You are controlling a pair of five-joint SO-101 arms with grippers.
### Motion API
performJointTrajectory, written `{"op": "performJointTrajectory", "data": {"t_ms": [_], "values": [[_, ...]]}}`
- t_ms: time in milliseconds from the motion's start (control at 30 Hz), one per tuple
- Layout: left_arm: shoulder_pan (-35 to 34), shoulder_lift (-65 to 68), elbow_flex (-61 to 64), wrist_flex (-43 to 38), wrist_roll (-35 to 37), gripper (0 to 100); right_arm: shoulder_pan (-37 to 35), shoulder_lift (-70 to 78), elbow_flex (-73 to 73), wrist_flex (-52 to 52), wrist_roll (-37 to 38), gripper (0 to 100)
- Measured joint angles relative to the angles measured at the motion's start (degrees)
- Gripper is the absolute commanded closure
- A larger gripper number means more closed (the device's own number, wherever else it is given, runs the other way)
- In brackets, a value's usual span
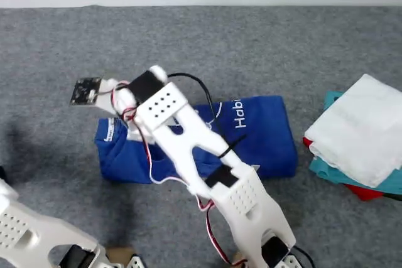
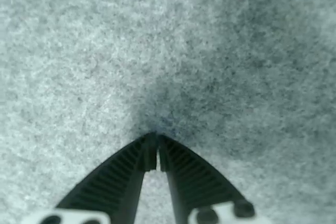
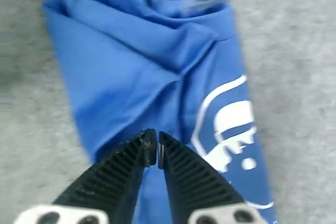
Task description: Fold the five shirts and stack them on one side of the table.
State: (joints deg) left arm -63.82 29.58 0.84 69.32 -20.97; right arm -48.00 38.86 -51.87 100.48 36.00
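1. Felt tabletop, grey, under everything.
2. Blue shirt with white print, folded into a rough rectangle mid-table (loose creases at one end).
3. Stack of folded shirts at the high view's right edge: white on top, teal and red beneath, apart from the blue one.
4. Right gripper, pinched closed with nothing between the tips, poised over the blue cloth.
5. Left gripper, likewise closed and empty, above bare felt.

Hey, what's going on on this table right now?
The right claw is shut just above a folded blue shirt lying mid-table. The left claw is shut over bare grey surface. At one side, a white shirt tops a stack with a teal shirt and a red shirt.
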Motion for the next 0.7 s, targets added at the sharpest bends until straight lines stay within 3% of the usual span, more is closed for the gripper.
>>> {"op": "performJointTrajectory", "data": {"t_ms": [200, 400, 700], "values": [[0.0, 0.0, 0.0, 0.0, -1.1, 99, -3.5, -6.2, 12.2, 0.0, -3.3, 98.8], [0.0, 0.0, 0.0, 0.0, -1.1, 99, -3.8, -4.2, 14.9, 0.0, -3.5, 98.8], [0.0, 0.0, 0.0, 0.0, -2.6, 99, 6.5, 6.7, 15.2, -12.0, 0.9, 98.8]]}}
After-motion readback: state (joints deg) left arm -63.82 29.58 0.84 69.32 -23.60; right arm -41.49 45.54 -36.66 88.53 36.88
